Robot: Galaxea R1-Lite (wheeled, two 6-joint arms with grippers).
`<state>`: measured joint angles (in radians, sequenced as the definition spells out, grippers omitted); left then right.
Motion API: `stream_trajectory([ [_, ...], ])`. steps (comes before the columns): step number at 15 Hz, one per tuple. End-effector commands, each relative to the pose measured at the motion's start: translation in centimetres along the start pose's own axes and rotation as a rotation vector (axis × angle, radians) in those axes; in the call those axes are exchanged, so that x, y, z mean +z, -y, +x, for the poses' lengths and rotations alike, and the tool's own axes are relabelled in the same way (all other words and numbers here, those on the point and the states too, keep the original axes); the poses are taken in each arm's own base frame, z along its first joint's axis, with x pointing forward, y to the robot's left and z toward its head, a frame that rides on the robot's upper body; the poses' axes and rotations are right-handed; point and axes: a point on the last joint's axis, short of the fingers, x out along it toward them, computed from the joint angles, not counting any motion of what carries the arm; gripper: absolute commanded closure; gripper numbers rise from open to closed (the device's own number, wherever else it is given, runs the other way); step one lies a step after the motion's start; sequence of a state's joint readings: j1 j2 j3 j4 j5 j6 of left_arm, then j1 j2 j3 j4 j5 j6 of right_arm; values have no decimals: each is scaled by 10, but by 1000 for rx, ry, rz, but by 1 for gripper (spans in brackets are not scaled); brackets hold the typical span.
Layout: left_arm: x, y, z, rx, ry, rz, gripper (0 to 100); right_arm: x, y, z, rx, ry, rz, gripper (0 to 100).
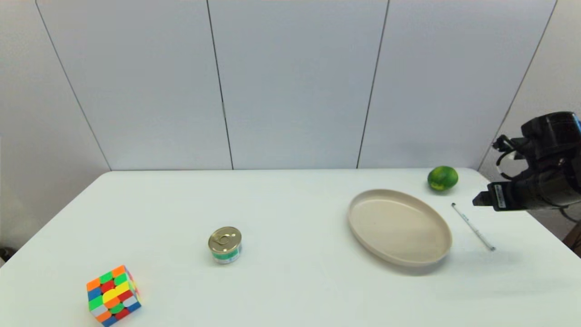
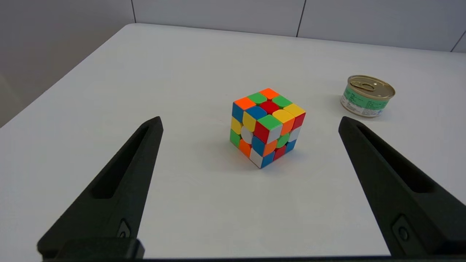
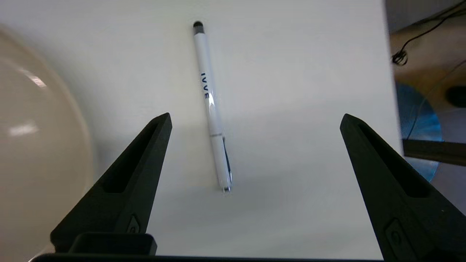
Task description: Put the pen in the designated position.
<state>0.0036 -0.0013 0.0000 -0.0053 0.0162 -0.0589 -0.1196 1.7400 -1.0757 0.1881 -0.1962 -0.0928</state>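
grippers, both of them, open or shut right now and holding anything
Left gripper: open, holding nothing, above the table near the puzzle cube.
Right gripper: open, holding nothing, above the pen.

My right gripper (image 3: 255, 120) hangs off the surface with its wrist tipped downward, its two black fingers (image 3: 120, 182) spread wide and holding nothing. My left gripper (image 2: 249, 122) sits parked, low and tilted forward, fingers (image 2: 116, 185) equally wide apart and empty.

Beige oval plate (image 1: 399, 225) toward the table's (image 1: 290, 290) right edge, green fruit (image 1: 442, 178), perhaps a lime, by the far right corner, small tin can (image 1: 225, 245) mid-table, colourful puzzle cube (image 1: 113, 295) near the front left corner
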Motion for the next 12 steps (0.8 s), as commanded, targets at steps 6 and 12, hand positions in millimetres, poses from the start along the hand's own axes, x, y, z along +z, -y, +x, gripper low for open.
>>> stream_trajectory([
  [6, 0, 0, 0, 2, 1, 1, 0, -116, 21, -174, -32, 402, -37, 0],
  [12, 0, 0, 0, 0, 1, 1, 0, -199, 21, -202, -51, 596, -5, 0],
])
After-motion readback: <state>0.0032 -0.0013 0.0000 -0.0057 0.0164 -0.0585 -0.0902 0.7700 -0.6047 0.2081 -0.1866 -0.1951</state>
